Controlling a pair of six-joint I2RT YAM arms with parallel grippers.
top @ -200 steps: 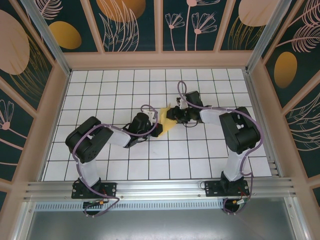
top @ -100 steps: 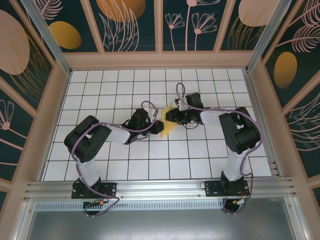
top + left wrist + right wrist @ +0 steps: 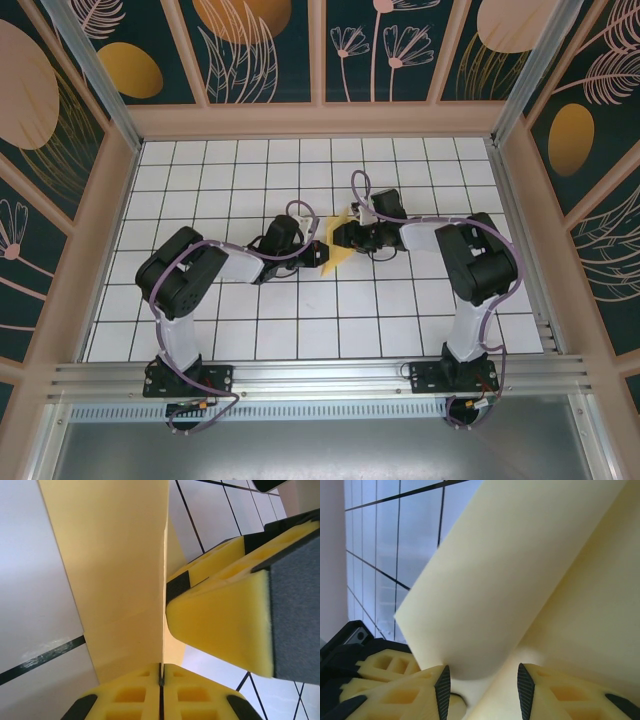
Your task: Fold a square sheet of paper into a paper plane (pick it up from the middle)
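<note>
Tabletop (image 3: 240,330) of white black-lined tiles lies beneath yellow paper (image 3: 334,258), floral walls (image 3: 260,50) around.

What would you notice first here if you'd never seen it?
The pale yellow folded sheet of paper, bright in the middle of the white gridded table. The left gripper is pinched shut on it; the right gripper has its yellow foam fingers apart around a curled fold.
</note>
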